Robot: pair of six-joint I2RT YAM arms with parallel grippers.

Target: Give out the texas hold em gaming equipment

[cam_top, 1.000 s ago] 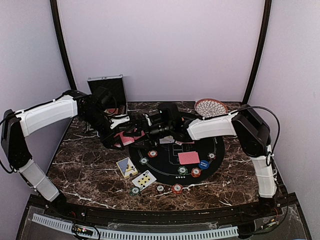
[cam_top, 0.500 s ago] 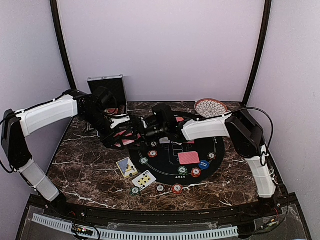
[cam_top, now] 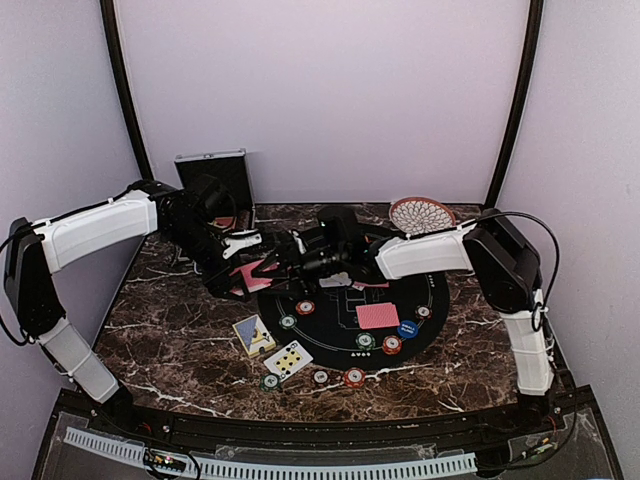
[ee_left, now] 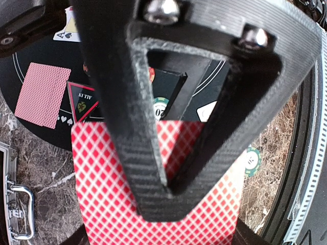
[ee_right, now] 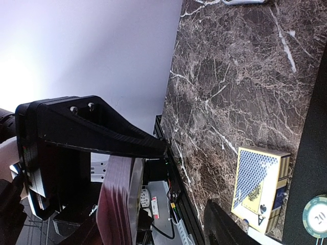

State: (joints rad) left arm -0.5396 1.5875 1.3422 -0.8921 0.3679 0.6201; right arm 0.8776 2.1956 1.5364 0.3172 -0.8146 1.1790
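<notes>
The left gripper [ee_left: 163, 204] is clamped tight on the deck [ee_left: 107, 204]. The red backs face its camera, and the deck is held above the table [cam_top: 170, 330] by the left rim of the black mat [cam_top: 440, 290]. The right gripper [ee_right: 185, 178] reaches across from the right to meet it. Its jaws stand partly apart with the deck's edge (a thin stack seen end-on) between them, just under the upper finger [ee_right: 102, 132]. I cannot tell whether that finger touches the cards. A gap shows on the lower side, so this gripper has hold of nothing.

On the mat lie several red-backed cards [cam_top: 377, 315], the triangle marker [ee_left: 82, 99] and several chips [cam_top: 365, 340]. A blue box [cam_top: 253, 335] and 1 face-up card [cam_top: 288, 358] lie just off the mat's near-left edge, with more chips beside them.
</notes>
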